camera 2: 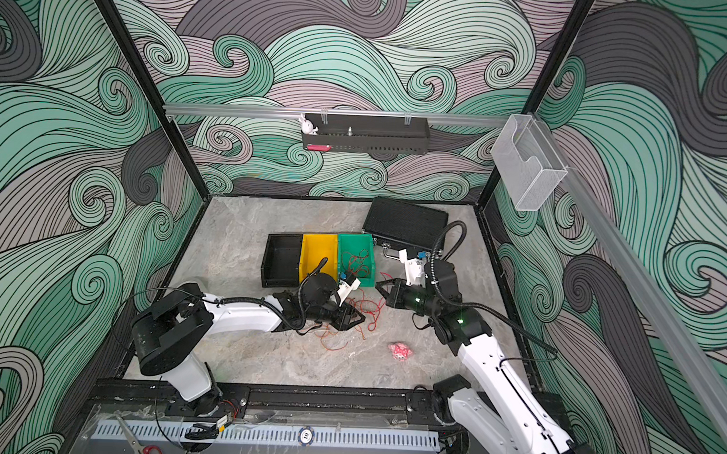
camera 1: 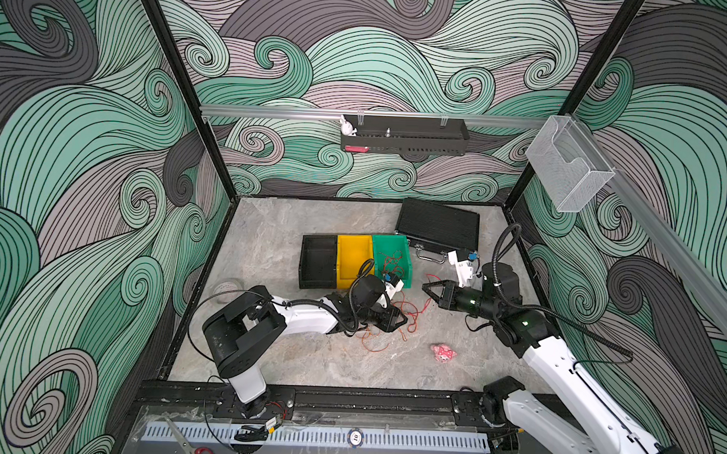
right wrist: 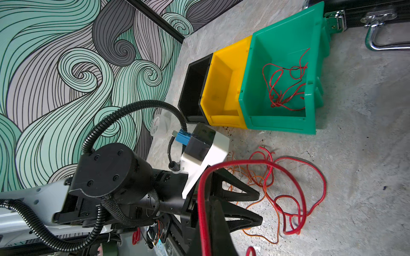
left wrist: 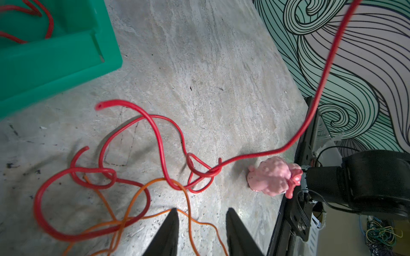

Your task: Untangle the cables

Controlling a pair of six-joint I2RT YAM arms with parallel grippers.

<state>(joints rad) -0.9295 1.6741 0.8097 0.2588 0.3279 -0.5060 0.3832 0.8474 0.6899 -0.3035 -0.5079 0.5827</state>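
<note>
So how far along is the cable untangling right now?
Done: some red cables lie in the green bin. In hand: the right jaws are shut on a red cable; the left jaws stand open over an orange strand. Left: the red-and-orange tangle on the table.

Teal and grey swirl-patterned walls (camera 1: 359,49) enclose a grey stone-look floor (camera 1: 269,249), aluminium rail (camera 1: 274,112) behind

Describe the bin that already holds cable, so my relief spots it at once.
On the grey table, three bins stand in a row by the black case. It is the green bin nearest the case, with thin red cables inside; the yellow bin and black bin look empty.
</note>
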